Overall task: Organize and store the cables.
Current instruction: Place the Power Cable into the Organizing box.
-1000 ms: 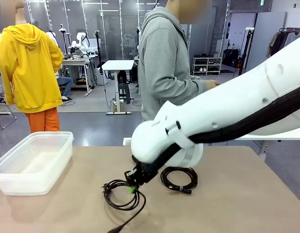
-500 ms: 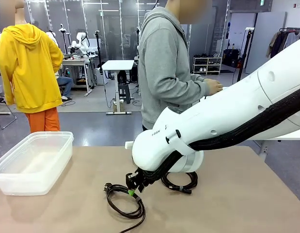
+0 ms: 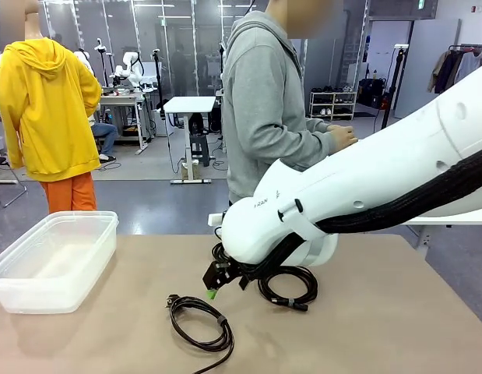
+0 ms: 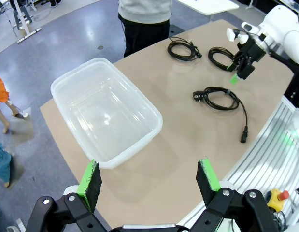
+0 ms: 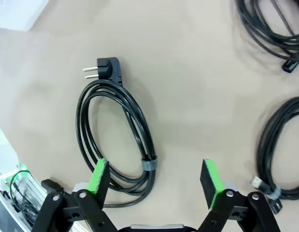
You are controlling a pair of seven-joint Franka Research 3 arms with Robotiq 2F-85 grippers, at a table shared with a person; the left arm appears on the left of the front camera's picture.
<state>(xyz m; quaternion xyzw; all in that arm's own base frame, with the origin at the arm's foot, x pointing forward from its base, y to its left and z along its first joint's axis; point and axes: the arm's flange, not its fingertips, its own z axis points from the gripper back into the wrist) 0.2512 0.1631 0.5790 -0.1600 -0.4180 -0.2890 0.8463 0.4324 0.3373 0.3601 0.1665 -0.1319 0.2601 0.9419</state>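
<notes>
Three black coiled cables lie on the tan table. The nearest one rests flat by the front edge, with a plug end and a loose tail. My right gripper hovers open just above and right of it, holding nothing. A second coil sits partly under my right arm. The third coil lies farther back. My left gripper hangs open high over the table.
A clear plastic tub stands at the table's left side. A person in a grey hoodie stands at the far edge, one hand near my right arm. Bare tabletop stretches between tub and cables.
My right gripper has opened and let go of the nearest cable, which now lies on the table. The gripper has risen and drifted a little to the right.
</notes>
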